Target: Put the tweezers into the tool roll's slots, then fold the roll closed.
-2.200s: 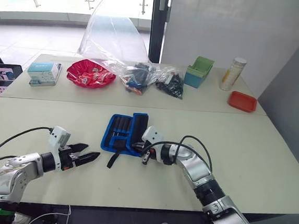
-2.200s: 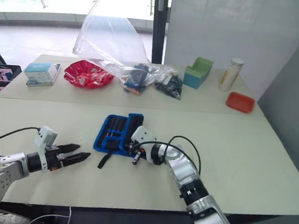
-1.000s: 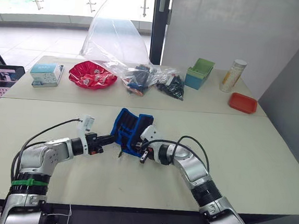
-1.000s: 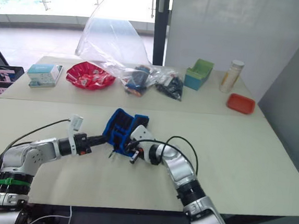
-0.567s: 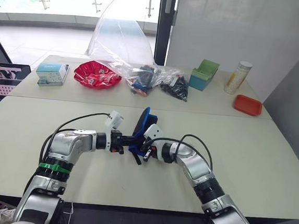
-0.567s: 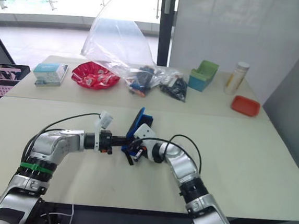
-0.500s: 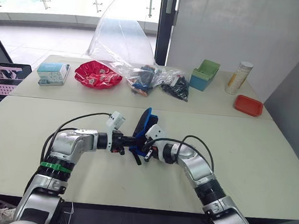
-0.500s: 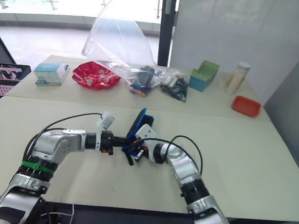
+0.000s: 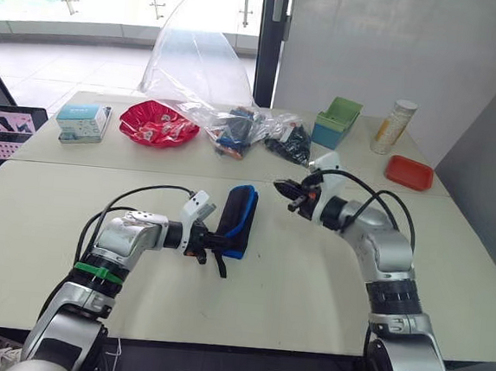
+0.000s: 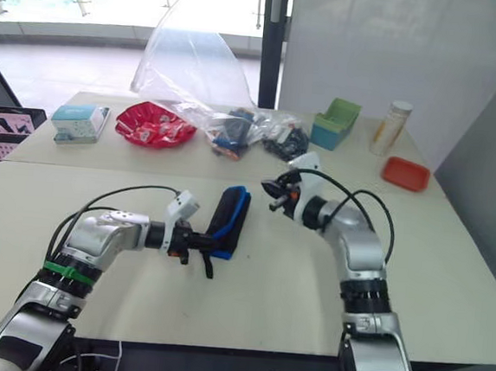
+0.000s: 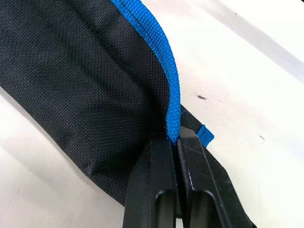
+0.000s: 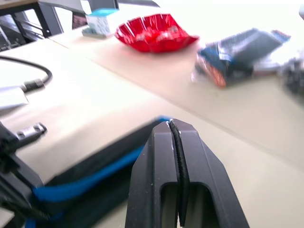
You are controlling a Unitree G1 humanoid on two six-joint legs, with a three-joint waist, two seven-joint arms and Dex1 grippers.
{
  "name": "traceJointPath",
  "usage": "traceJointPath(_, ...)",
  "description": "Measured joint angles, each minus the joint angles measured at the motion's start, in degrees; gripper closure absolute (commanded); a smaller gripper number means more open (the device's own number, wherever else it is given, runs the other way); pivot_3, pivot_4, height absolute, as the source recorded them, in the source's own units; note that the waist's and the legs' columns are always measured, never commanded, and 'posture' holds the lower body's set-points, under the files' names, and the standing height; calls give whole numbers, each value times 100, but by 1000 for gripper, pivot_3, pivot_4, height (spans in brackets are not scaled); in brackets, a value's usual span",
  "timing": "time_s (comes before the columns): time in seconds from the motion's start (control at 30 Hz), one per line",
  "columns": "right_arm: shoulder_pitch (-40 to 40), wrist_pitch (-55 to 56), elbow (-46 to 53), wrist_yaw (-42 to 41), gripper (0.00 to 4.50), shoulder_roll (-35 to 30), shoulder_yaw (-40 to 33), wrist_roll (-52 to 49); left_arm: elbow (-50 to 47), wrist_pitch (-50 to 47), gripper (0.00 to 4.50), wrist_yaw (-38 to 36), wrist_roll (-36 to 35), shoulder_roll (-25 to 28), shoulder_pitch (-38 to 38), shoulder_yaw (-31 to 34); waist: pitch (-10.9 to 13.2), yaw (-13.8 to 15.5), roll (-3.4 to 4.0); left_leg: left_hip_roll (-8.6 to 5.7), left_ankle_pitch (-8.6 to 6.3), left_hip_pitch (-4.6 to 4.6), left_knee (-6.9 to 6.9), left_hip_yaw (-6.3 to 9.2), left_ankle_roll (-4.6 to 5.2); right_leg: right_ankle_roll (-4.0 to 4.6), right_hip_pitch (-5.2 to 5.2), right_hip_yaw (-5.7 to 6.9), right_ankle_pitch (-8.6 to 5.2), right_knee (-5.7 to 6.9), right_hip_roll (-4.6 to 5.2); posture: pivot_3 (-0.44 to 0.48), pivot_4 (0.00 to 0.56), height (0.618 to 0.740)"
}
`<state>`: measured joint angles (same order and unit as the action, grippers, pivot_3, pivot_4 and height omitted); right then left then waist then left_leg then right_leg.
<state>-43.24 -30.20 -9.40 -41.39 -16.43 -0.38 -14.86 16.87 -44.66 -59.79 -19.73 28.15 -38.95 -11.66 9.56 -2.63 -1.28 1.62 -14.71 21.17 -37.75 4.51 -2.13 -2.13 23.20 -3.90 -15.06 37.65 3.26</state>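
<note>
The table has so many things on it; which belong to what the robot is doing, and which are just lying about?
In use:
tool roll, folded shut
left gripper, pinching the roll's edge
right gripper, closed, lifted clear

Lying about:
red bowl
clear plastic bags
green box
canister
red tray
small carton

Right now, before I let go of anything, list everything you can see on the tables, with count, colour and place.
tool roll: one, blue edging, black fabric, folded shut on the near table, centre.
black strap: one, trailing from the roll's near end.
clear plastic bag: one, far table, standing tall over dark items.
red bowl: one, far table, left of the bag.
small box: one, teal and white, far table, left end.
green bin: one, far table, right of the bag.
canister: one, pale, beside the bin.
red tray: one, far table, right end.
left gripper: shut on the roll's blue edge.
right gripper: shut, raised right of the roll.
</note>
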Motion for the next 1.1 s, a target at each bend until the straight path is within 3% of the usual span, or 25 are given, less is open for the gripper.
traceJointPath(0.33, -576, 511, -1411, 39, 4500, 503, 1038, 624, 21, 48, 4467, -43, 180, -54, -83, -80, 0, 22, 0, -2, 0, 3, -1, -1, 0, -2, 0, 0, -1, -1, 4, 0, 150, 738)
traceJointPath(0.5, -974, 900, -2775, 187, 4500, 501, 1378, 1210, 13, -291, 4467, 115, 95, -212, -63, 178, 0, 17, 0, -5, 0, 4, -2, -1, 0, -2, 1, 0, -1, -1, 6, 0, 150, 738)
traceJointPath(0.7, -1349, 1571, -3712, 157, 4500, 593, 1492, 1554, -360, -452, 4467, 397, -114, -310, 258, 560, 0, -24, 1, -3, 0, 0, -1, 0, 0, -2, 1, -1, 0, 2, 6, 0, 150, 738)
traceJointPath(0.83, -1412, 1833, -4003, 148, 4500, 652, 1502, 1636, -650, -742, 3181, 513, -444, -300, 527, 919, 0, -96, 1, -1, 0, -1, -1, 2, -1, -1, 2, -1, 0, 8, 5, 0, 150, 738)
traceJointPath(0.93, -1416, 1980, -4087, 136, 4500, 677, 1493, 1641, -1086, -788, 2193, 457, -556, 63, 762, 1000, 0, -140, 1, 0, 0, -2, 0, 3, -1, -1, 3, -1, 0, 10, 4, 0, 150, 738)
traceJointPath(1.03, -1366, 2065, -4088, 81, 4500, 637, 1472, 1652, -1450, -760, 1239, 513, -815, 271, 736, 1532, 1, -124, 1, 1, 0, -1, 0, 5, -1, -1, 2, 0, 0, 8, 5, 0, 150, 738)
traceJointPath(1.1, -1340, 2115, -4082, 59, 4500, 603, 1464, 1670, -1560, -547, 1410, 540, -912, 197, 618, 1704, 0, -100, 1, -3, 0, -3, -1, 4, -2, -2, -6, 0, 0, 2, 9, 0, 150, 738)
